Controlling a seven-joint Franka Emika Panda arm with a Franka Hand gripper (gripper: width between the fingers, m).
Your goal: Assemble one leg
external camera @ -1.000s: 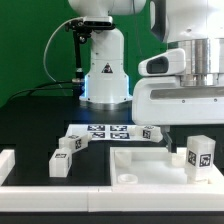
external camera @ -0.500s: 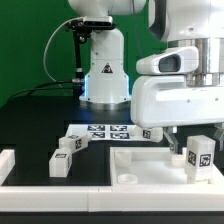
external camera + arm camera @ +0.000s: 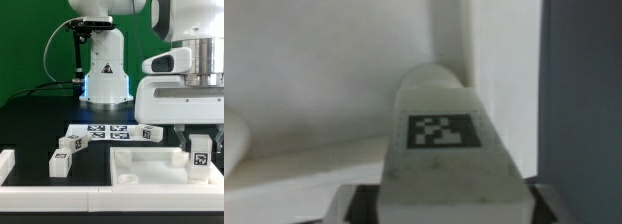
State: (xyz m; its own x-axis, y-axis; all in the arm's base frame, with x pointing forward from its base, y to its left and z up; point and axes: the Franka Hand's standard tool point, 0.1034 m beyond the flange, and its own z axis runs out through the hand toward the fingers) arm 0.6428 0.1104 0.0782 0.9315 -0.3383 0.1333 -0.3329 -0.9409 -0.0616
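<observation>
My gripper (image 3: 201, 158) is at the exterior view's right, over the right end of the large white panel (image 3: 145, 162). It is shut on a leg (image 3: 201, 154), a small white block with a black-and-white tag, held upright at the panel's surface. In the wrist view the leg (image 3: 441, 140) stands out from between the fingers (image 3: 352, 205), with my gripper (image 3: 441, 208) at its top end and the white panel (image 3: 313, 90) behind it. Three more legs lie on the black table: two at the left (image 3: 61, 165) (image 3: 72, 144) and one behind the panel (image 3: 151, 132).
The marker board (image 3: 100, 130) lies flat at mid-table behind the panel. A white block (image 3: 8, 163) sits at the far left edge. The robot's white base (image 3: 105, 70) stands at the back. The panel has a round hole (image 3: 127, 178) near its front.
The hand has stayed in place and closed on the leg, which has turned a little on the spot and is in plain view between the fingers. The other legs have not moved.
</observation>
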